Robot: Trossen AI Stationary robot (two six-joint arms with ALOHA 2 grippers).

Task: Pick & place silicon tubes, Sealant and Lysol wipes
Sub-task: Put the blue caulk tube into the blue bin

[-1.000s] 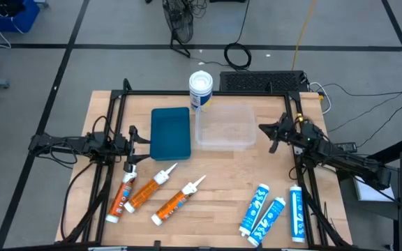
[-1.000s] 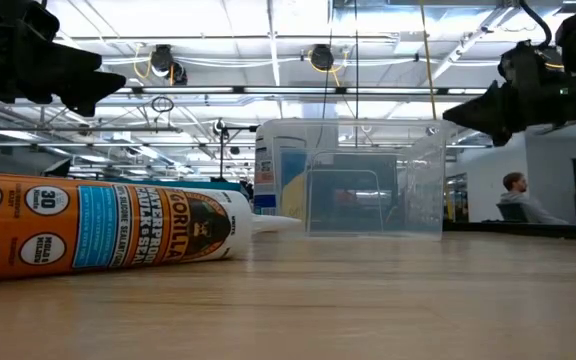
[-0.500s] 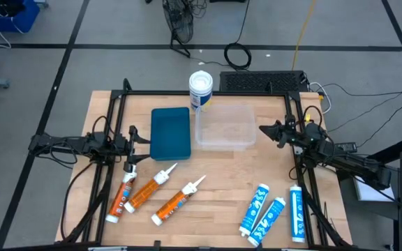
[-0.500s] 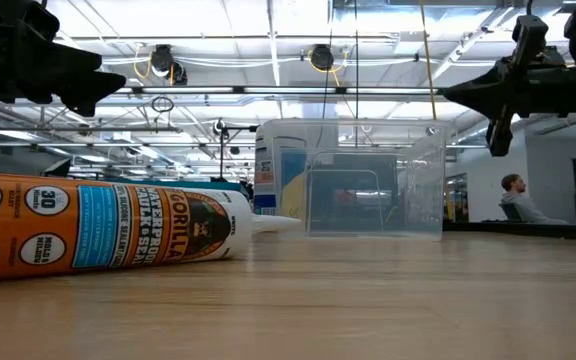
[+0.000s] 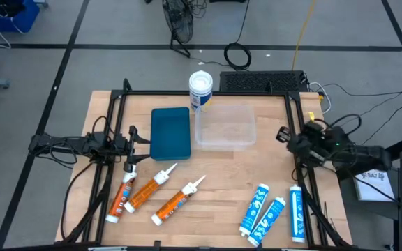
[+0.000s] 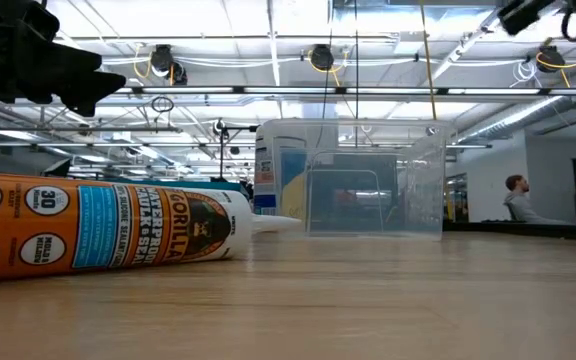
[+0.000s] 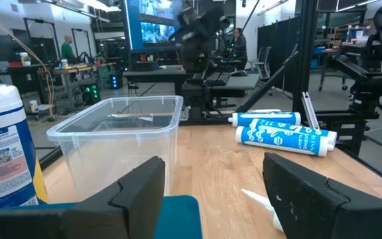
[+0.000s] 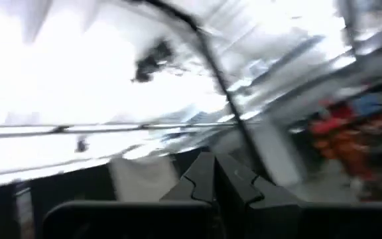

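Wooden table (image 5: 222, 181): we see it carrying every item, with both arms raised above it.
Wipes canister (image 5: 200, 90): we find it upright at the far edge, white lid up, touching or just beside the far left corner of the clear tub (image 5: 225, 126).
Blue bin (image 5: 170, 132): standing on the table, just left of the tub.
Orange tubes (image 5: 151, 188): we count 3, lying near the front left part of the table, nozzles pointing toward the far side.
Blue-and-white tubes (image 5: 262, 208): we count 3, lying by the front right corner.
Left gripper (image 5: 135, 137): we see it above the left side of the table, beside the blue bin; in the left wrist view its fingers (image 7: 138, 189) stand spread apart, holding nothing.
Right gripper (image 5: 283, 134): above the right edge, tilted upward; its wrist view shows the fingers (image 8: 207, 179) pressed together, clenched on nothing.
Person (image 6: 515, 196): seated far off in the room behind.
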